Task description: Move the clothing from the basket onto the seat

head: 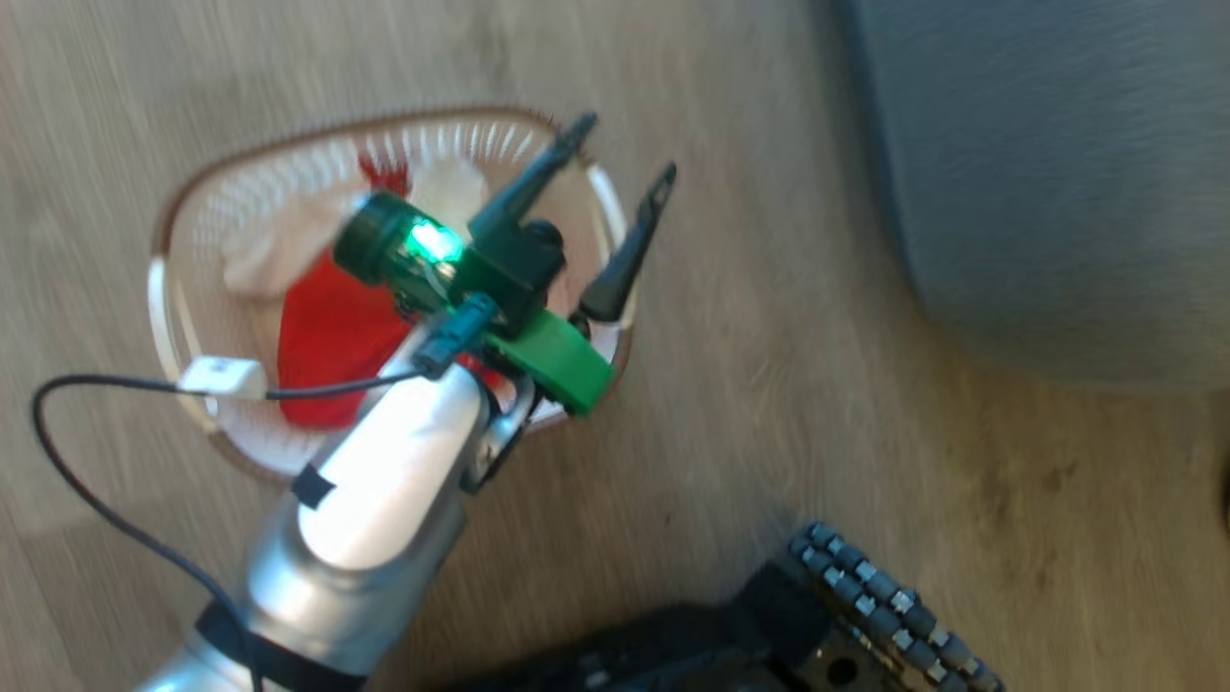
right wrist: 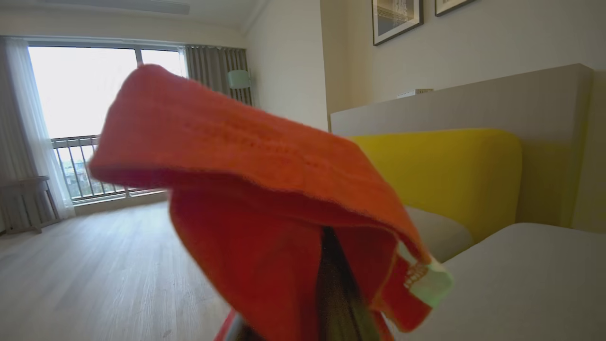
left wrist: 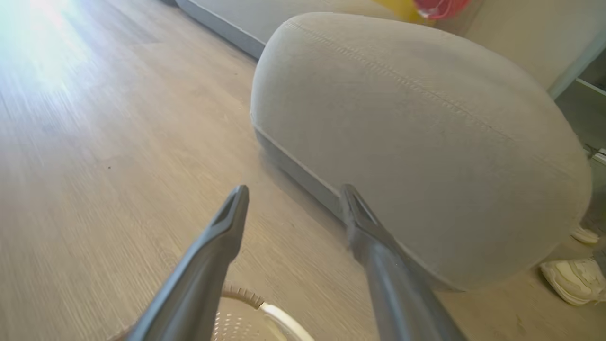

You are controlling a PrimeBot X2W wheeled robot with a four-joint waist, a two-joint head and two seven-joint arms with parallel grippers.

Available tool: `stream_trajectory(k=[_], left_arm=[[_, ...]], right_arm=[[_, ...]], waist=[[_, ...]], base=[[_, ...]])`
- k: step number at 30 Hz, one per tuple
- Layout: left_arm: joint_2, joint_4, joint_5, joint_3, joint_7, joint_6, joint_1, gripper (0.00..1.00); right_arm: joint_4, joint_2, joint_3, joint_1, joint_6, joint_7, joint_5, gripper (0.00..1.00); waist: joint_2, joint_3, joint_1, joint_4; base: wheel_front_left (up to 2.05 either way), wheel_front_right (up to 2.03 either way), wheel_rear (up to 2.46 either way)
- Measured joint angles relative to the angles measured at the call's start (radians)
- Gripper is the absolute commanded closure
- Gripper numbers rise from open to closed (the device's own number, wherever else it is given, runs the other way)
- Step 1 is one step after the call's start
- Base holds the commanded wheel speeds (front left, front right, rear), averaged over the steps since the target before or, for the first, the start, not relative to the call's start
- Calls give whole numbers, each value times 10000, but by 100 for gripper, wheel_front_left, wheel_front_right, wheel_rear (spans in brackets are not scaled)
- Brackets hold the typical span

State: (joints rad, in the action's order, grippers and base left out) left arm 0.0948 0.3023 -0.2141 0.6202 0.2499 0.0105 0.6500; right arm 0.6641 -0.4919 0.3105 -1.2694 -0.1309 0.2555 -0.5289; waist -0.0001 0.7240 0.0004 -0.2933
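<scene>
The basket stands on the wood floor, with red clothing and a white cloth lying in it. My left gripper hangs open and empty over the basket's right rim. In the left wrist view the left gripper points at the grey seat, and the basket's rim shows below the fingers. My right gripper is shut on a red garment that drapes over its fingers, held up beside the seat. The seat's corner lies to the basket's right.
A black cable with a white connector runs along my left forearm. My dark base and its roller wheel sit at the bottom. Pale shoes lie by the seat. A yellow backrest rises behind the seat.
</scene>
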Motion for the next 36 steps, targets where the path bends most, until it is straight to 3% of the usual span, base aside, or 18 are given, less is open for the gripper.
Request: stream_trajectory(k=[4, 9, 14, 15, 16, 17, 21, 25, 30, 36], left_arm=[[113, -326, 73, -123, 69, 46, 73, 0], [313, -840, 96, -368, 69, 196, 72, 0], [600, -1114, 84, -493, 31, 376, 15, 0], [669, -1172, 44, -564, -42, 385, -5, 0], [752, -1221, -29, -667, -69, 443, -56, 0], [869, -1281, -50, -763, -128, 504, -112, 0], [1296, -1478, -142, -1149, -211, 696, -420, 0], [1423, -1499, -514, -1406, -198, 763, -820, 0], [1206, -1012, -1290, -1655, -109, 679, -1271, 0], [782, -100, -2010, -2165, -19, 443, -2345, 0]], right_arm=[[1110, -928, 313, -1416, -2, -148, 232, 100], [2418, -1212, 1158, -2373, 0, -73, 499, 100], [3340, -102, 989, -1879, -2, -2, 798, 100], [3369, 169, 991, -1685, -2, -2, 874, 96], [3348, 407, 1035, -1490, -2, -2, 970, 62], [3287, 573, 1026, -1313, -2, -2, 1091, 0], [2468, 1104, 890, -753, -2, 0, 1156, 0], [1475, 1386, -58, 363, -2, -2, 1352, 0], [746, 1490, -1273, 2199, -2, -2, 1498, 0], [-428, 1747, -2792, 4996, -2, -2, 1329, 0]], waist=[[0, 1074, 0, 381], [0, 2251, -1, 757], [0, 3117, 0, 823], [0, 3212, 0, 776], [0, 3268, 0, 698], [0, 3299, 0, 602], [0, 3086, -3, 203], [1, 2304, -4, -94], [1, 1201, -5, -257], [2, -876, -5, -277]], base=[[0, 0, 0], [0, 0, 0], [0, 0, 0], [0, 0, 0], [0, 0, 0], [0, 0, 0], [0, 0, 0], [0, 0, 0], [0, 0, 0], [0, 0, 0]])
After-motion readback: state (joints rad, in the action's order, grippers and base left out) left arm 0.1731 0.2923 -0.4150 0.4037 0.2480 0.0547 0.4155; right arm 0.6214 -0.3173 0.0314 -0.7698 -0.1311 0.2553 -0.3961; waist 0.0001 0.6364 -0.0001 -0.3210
